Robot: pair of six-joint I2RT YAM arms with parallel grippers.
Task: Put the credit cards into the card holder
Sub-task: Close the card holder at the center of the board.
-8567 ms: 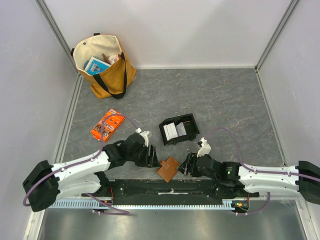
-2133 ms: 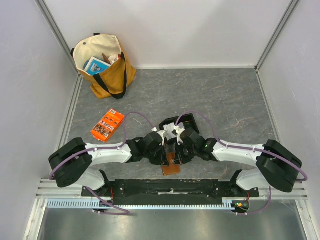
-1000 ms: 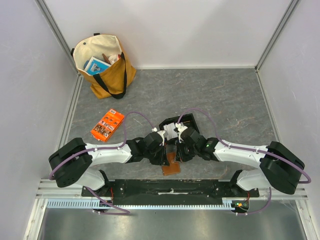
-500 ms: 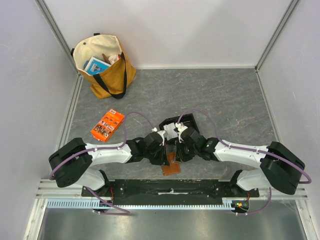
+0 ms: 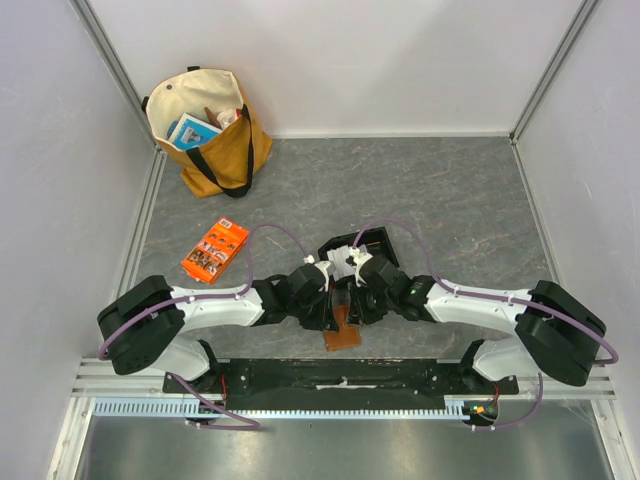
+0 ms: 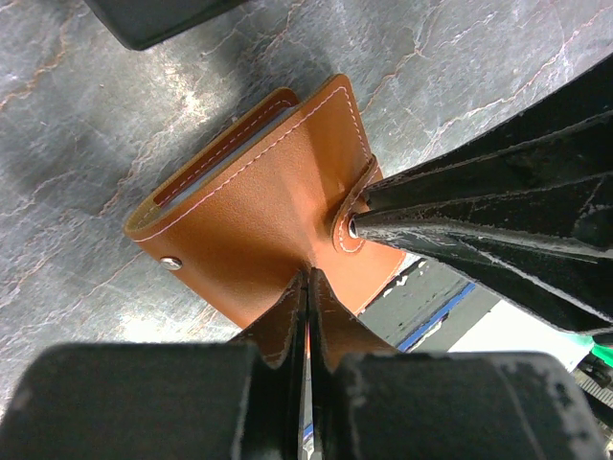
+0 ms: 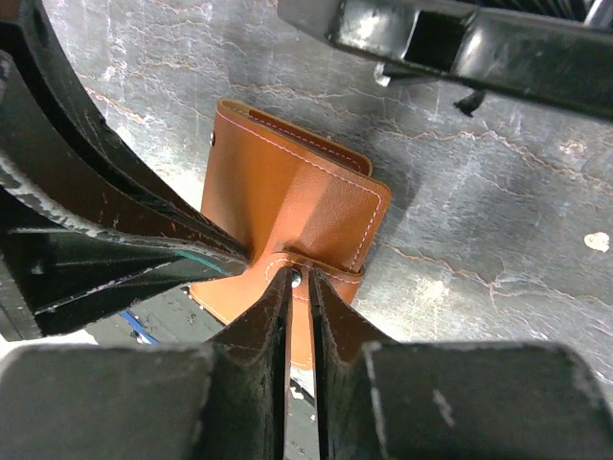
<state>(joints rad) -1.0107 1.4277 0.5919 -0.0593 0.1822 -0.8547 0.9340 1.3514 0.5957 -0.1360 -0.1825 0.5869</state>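
The card holder (image 5: 343,336) is a brown folded wallet, lying near the table's front edge between the two wrists. My left gripper (image 6: 308,273) is shut on the near edge of its cover (image 6: 259,206) and presses its tips on the flat leather. From the other side, my right gripper (image 7: 297,276) has its tips at the clasp tab (image 7: 321,261). Its jaws stand a narrow gap apart, with the snap showing between them. The right fingers (image 6: 460,206) meet the tab in the left wrist view. The credit cards do not show in any view.
A black tray (image 5: 374,241) stands just behind the wrists, mostly covered by them. An orange printed packet (image 5: 215,250) lies to the left. A tan tote bag (image 5: 205,130) stands in the far left corner. The black base rail (image 5: 340,378) runs just in front of the card holder.
Over the last second the right jaws have parted slightly at the clasp tab. The left gripper stays shut on the cover. Both arms have barely moved.
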